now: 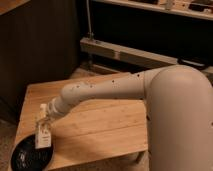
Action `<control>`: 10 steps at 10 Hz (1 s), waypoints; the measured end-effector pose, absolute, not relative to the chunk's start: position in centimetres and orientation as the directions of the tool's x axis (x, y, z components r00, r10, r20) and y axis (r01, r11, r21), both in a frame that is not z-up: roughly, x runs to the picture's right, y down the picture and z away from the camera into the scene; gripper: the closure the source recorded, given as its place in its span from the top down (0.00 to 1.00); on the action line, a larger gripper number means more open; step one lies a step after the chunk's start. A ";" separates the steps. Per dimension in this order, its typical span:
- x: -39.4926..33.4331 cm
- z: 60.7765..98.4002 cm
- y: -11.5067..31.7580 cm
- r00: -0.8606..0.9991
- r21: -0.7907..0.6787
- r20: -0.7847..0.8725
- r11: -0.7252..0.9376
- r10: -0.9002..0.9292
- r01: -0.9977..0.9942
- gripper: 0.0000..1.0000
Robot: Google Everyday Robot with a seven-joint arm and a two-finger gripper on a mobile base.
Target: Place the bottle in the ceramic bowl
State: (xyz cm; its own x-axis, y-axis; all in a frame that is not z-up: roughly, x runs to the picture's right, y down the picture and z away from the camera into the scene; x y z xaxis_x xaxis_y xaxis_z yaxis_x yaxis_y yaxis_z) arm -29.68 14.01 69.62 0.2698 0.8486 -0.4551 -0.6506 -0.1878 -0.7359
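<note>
The whitish bottle (44, 136) with a pale cap and a dark-printed label hangs upright in my gripper (43, 124), its lower end just above the back right part of the ceramic bowl. The ceramic bowl (27, 155) is glossy black, round and shallow, and sits at the front left corner of the wooden table (100, 120). My white arm reaches from the right across the table down to the bottle. The gripper holds the bottle at its upper part.
A dark cabinet wall stands behind the table on the left. A metal shelf rail (130, 52) runs behind it on the right. The table's front edge lies close to the bowl. My large white arm shell (180, 115) fills the right side.
</note>
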 end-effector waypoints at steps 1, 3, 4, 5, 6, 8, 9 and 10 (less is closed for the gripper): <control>-30.3 69.2 14.5 0.289 -0.754 -0.434 -0.168 0.853 -0.635 0.00; -31.2 68.5 15.6 0.318 -0.793 -0.394 -0.143 0.862 -0.592 0.00; -31.5 68.4 16.1 0.328 -0.807 -0.384 -0.141 0.863 -0.574 0.00; -32.5 67.9 17.1 0.352 -0.825 -0.374 -0.134 0.858 -0.549 0.00; -33.2 67.5 18.0 0.372 -0.836 -0.370 -0.130 0.851 -0.533 0.00; -34.4 67.1 19.8 0.422 -0.850 -0.368 -0.117 0.828 -0.513 0.09; -34.9 67.0 20.5 0.440 -0.854 -0.363 -0.104 0.821 -0.511 0.18; -35.3 66.7 21.4 0.465 -0.856 -0.353 -0.079 0.812 -0.511 0.27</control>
